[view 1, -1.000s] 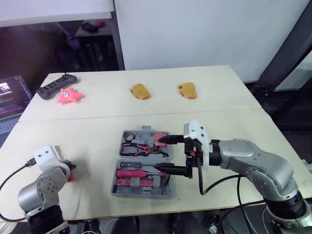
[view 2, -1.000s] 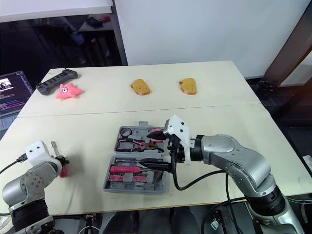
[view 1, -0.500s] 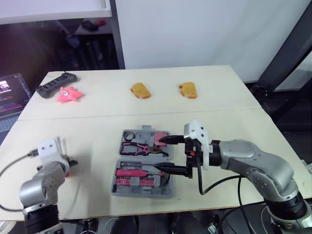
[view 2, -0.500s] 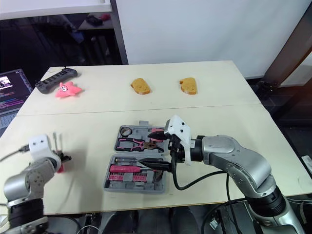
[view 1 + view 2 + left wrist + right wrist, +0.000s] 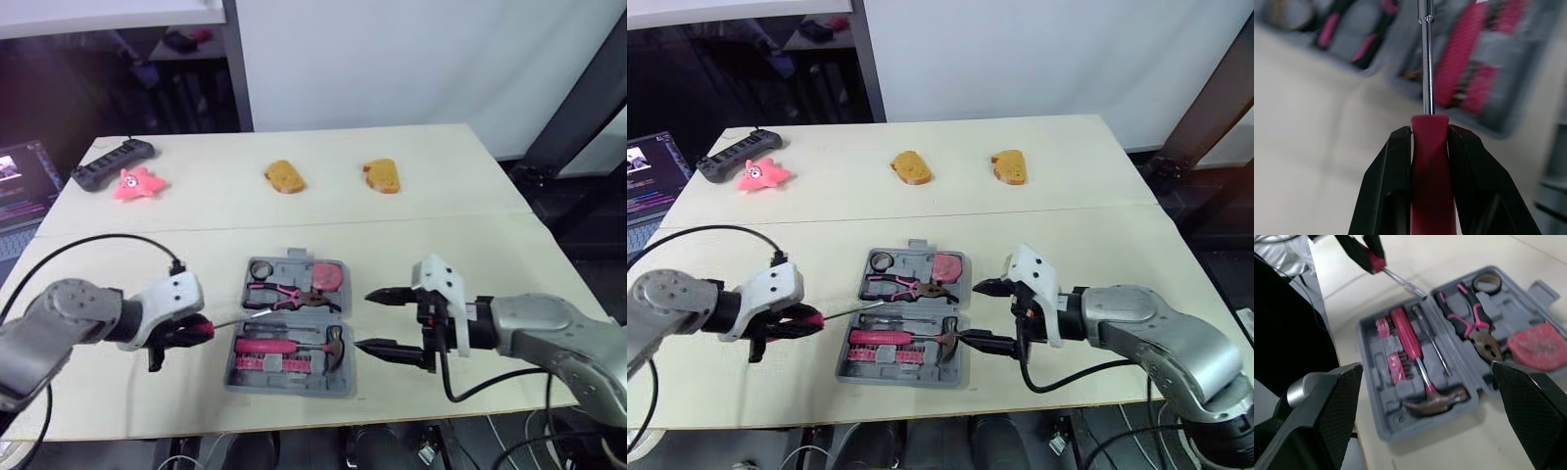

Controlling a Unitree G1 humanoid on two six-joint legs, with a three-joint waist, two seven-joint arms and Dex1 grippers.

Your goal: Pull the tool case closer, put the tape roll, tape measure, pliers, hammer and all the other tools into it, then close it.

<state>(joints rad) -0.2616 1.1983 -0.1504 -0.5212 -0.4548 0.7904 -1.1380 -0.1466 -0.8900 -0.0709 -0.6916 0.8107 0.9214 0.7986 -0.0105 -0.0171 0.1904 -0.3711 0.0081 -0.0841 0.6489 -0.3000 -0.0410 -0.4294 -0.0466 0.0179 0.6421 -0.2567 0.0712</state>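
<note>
— Where is the tool case (image 5: 906, 378) sitting?

— It is lying open on the worktop (image 5: 441, 225), near the front edge at the middle, between the two arms.

— What is lying in it?

— The far half is holding the tape roll (image 5: 261, 270) at its left and the pliers (image 5: 284, 294) just nearer. At its right is a pink-red lump (image 5: 328, 276) that is probably the tape measure. The near half is holding the hammer (image 5: 1420, 367), with a row of pink bits (image 5: 265, 365) beside it.

— What is the left claw (image 5: 1429, 128) doing?

— It is pinching the red handle of a screwdriver (image 5: 1426, 68), fingers (image 5: 1391, 171) pressing on both sides, out to the left of the case. The shaft is pointing right, its tip at the case's left edge, by the hinge.

— And the right claw (image 5: 364, 319)?

— It is hovering just right of the case, its two fingers (image 5: 392, 293) spreading wide apart and gripping nothing.

— Anything lying far off?

— A pink star toy (image 5: 135, 184) and a black power strip (image 5: 113, 164) are sitting at the far left corner.
</note>
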